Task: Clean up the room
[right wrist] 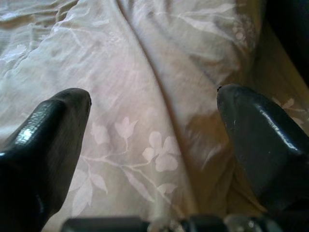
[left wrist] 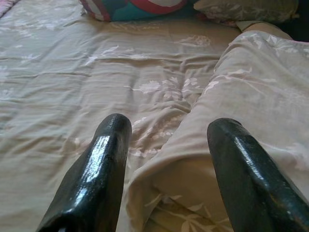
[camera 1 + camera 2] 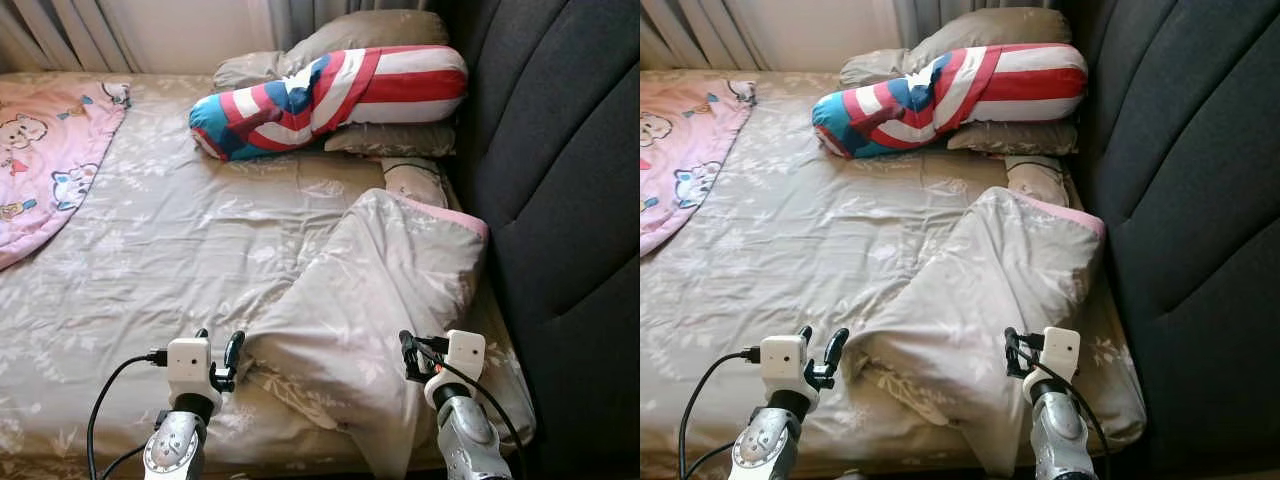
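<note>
A bed with a beige flowery sheet, seen from its side. On the right part of the bed, a rumpled beige quilt with white flowers and a thin pink edge, folded over on itself into a big lump. Near corner of the quilt hanging off the bed edge.

Left gripper low at the front, just by the left edge of the quilt lump. 2 black fingers spread apart, with the quilt's folded edge lying between them and nothing pinched. Right gripper low at the front too, over the right side of the quilt. Fingers wide apart, flowery cloth right under them, not clamped on it.

At the far end, a long pillow in red, white and blue stripes, lying across 2 beige pillows. Another small beige cushion peeking out just behind the quilt, by the headboard. On the far left, a pink blanket with cartoon animals, well apart from the quilt. Dark grey padded headboard all along the right. Curtains at the back.
</note>
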